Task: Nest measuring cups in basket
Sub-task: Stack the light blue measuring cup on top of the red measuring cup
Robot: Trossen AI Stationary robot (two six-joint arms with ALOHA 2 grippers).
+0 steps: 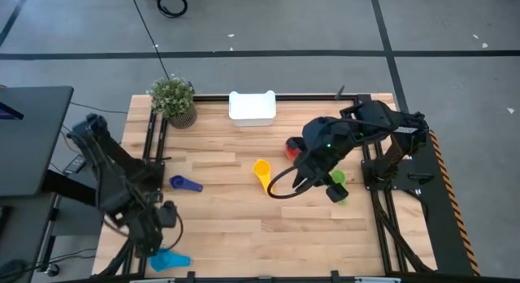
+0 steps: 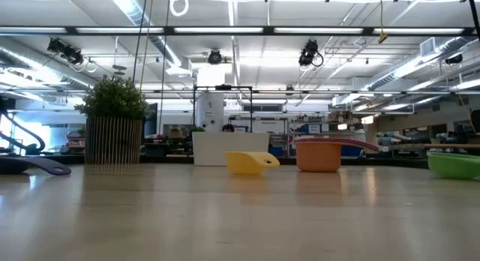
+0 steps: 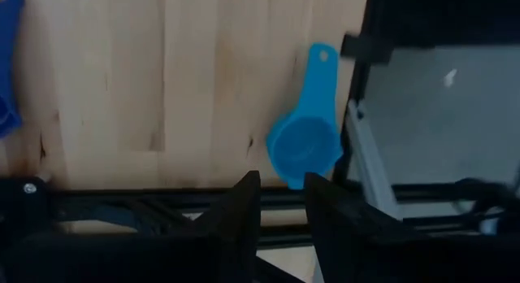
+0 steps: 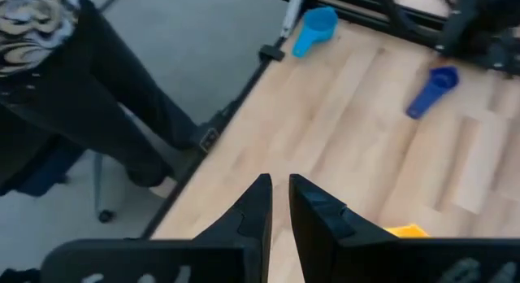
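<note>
My left gripper hovers over the table's near left corner with a narrow gap between its fingers and nothing in it. A light blue measuring cup lies just beyond its fingertips, by the table's edge. My right gripper hangs high over the middle, slanting down, also slightly open and empty. A dark blue cup, a yellow cup, a green cup and a red and an orange cup lie on the wood. The white basket stands at the far edge.
A potted plant stands at the far left beside the basket. Black frame rails run along the table's edges. A person's legs show beside the table in the right wrist view. Bare wood lies between the yellow cup and the near edge.
</note>
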